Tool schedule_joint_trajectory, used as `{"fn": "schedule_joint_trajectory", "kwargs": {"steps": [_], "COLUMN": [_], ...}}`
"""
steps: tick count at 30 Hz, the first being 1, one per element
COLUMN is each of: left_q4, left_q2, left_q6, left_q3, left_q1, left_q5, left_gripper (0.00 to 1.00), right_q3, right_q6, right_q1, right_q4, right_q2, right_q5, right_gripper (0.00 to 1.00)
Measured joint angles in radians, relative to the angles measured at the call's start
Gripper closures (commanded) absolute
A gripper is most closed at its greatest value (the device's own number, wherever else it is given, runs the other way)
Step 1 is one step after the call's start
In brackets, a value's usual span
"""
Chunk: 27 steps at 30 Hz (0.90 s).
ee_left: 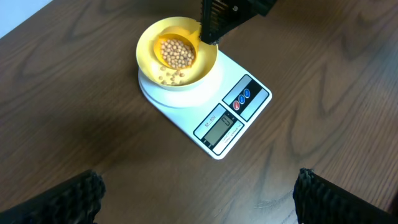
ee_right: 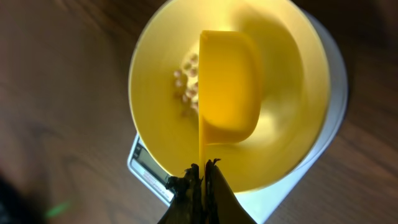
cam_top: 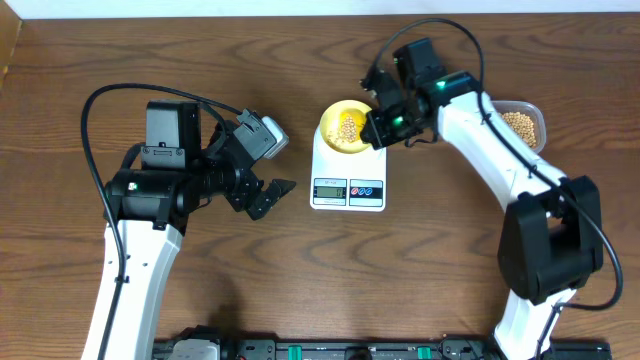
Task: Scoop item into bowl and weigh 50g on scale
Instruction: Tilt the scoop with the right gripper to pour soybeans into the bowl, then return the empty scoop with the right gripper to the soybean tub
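The pale-yellow bowl [cam_top: 336, 139] stands on the white scale [cam_top: 348, 180], with tan beans [ee_left: 168, 78] in its bottom. My right gripper [ee_right: 204, 171] is shut on the handle of a bright yellow scoop [ee_right: 227, 87]. It holds the scoop over the bowl [ee_right: 155, 93], turned on its side in the right wrist view. The left wrist view shows the scoop [ee_left: 177, 53] filled with beans. My left gripper [cam_top: 268, 198] is open and empty, hovering left of the scale [ee_left: 214, 118].
A clear plastic tub [cam_top: 524, 124] of beans sits at the back right, behind my right arm. The scale's display [ee_left: 221, 127] and its red and blue buttons [ee_left: 241, 99] face the front edge.
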Motion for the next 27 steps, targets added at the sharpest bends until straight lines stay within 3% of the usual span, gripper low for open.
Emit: {"fn": "schedule_joint_trajectory", "kwargs": {"steps": [10, 27], "left_q4": [0.000, 0.000], "left_q2": [0.000, 0.000], "left_q6": [0.000, 0.000], "left_q3": [0.000, 0.000], "left_q1": [0.000, 0.000], "left_q5": [0.000, 0.000], "left_gripper": [0.01, 0.01], "right_q3": [0.010, 0.013], "right_q6": [-0.078, -0.190], "right_q1": [0.121, 0.277], "right_q4": [-0.001, -0.019], "right_q2": [-0.115, -0.127], "right_q5": [0.290, 0.639], "right_gripper": [0.99, 0.99]}}
